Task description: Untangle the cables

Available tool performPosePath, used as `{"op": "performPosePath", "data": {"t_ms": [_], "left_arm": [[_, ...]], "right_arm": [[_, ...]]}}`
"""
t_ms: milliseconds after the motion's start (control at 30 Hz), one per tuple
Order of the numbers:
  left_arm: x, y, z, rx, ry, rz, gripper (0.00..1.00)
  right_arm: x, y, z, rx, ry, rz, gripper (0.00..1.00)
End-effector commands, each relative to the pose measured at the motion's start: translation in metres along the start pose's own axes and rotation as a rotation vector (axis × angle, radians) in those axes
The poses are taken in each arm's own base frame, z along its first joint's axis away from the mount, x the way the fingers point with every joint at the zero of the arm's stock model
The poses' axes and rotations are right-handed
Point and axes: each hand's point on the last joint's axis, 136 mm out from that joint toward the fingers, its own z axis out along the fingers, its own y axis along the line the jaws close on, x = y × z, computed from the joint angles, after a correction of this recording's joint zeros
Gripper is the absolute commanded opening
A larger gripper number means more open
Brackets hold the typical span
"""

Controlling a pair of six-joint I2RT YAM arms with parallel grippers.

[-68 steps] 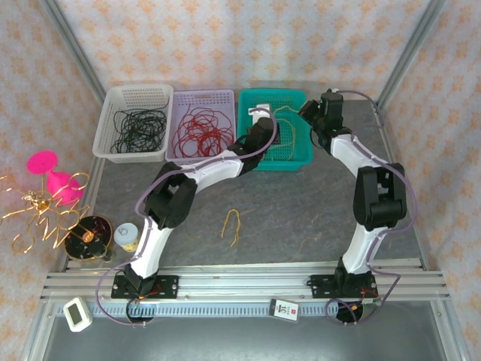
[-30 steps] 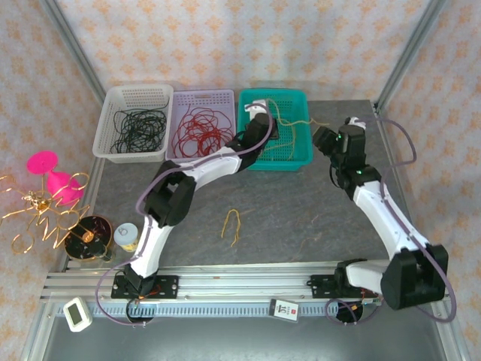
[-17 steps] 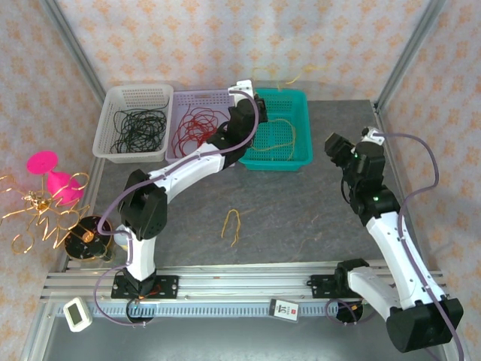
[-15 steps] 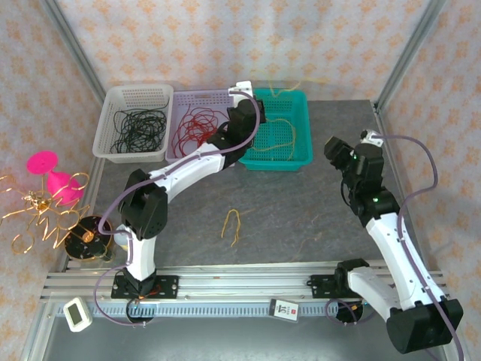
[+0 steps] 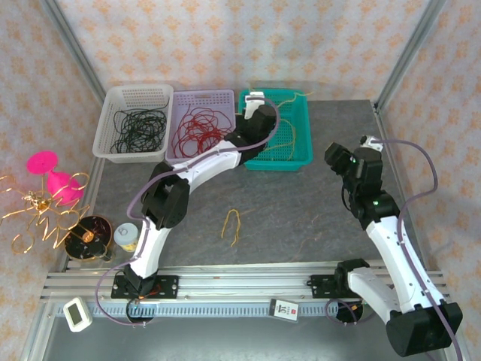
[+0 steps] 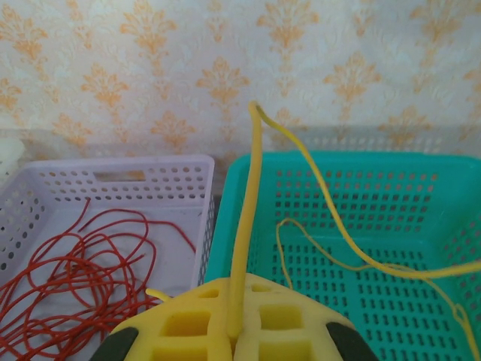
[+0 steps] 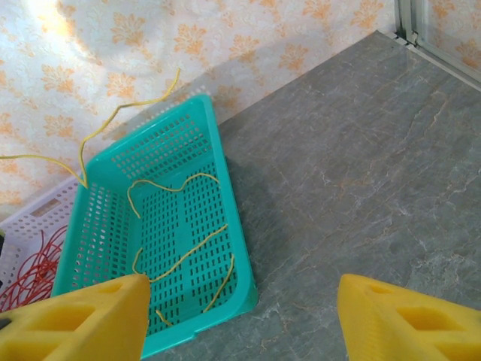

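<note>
Top external cam gives the count: 3 baskets in a row at the far edge of the table (image 5: 301, 210). These are a white basket (image 5: 113, 101) w/ black wires (image 5: 139, 128), a lavender basket (image 5: 203, 95) w/ red cables (image 5: 199, 129), and a teal basket (image 5: 304, 143) w/ yellow cables (image 5: 289, 135). 1 loose yellow strand (image 5: 233, 224) lies alone on the table nearer the arms, well apart from the baskets. 2 arms are in view. Off the table's left side sit 1 pink object (image 5: 52, 177) and 1 gold curly wire ornament (image 5: 34, 214).

Left wrist cam adds the grip. The left hand (image 6: 234, 331) is clenched on 1 held yellow cable (image 6: 244, 226), which rises straight up from btwn the fingers, bends over at the top and drops into the teal basket. The red loops lie in the lavender basket to its left, apart from the hand.

Right wrist cam adds the teal basket's inside: a few yellow strands on its floor, exact no. unclear, plus 1 strand lifted above the far rim. The right hand (image 7: 244, 316) is released, fingers wide apart, nothing btwn them.

Pose: the left arm stretches far forward, w/ the left hand (image 5: 254, 99) over the seam btwn the lavender and teal baskets. The right arm is bent upright at the right, w/ the right hand (image 5: 336, 156) above bare table just right of the teal basket.
</note>
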Motion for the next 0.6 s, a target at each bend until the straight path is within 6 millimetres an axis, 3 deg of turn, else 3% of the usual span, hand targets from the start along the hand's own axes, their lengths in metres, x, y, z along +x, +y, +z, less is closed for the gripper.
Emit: {"op": "performPosePath", "data": {"t_ms": [0,333,567], "left_arm": [[-0.009,0.0,-0.007,-0.07,-0.015,0.067,0.0],[0.034,-0.008,0.007,-0.101,0.046,0.136,0.0],[0.037,0.004,0.009,-0.156,0.049,0.167,0.0]], "right_arm": [[0.002,-0.011,-0.001,0.043,-0.006,-0.007,0.67],[0.011,-0.018,0.003,0.061,0.01,-0.01,0.67],[0.018,-0.023,0.006,0.074,0.02,-0.014,0.68]]}}
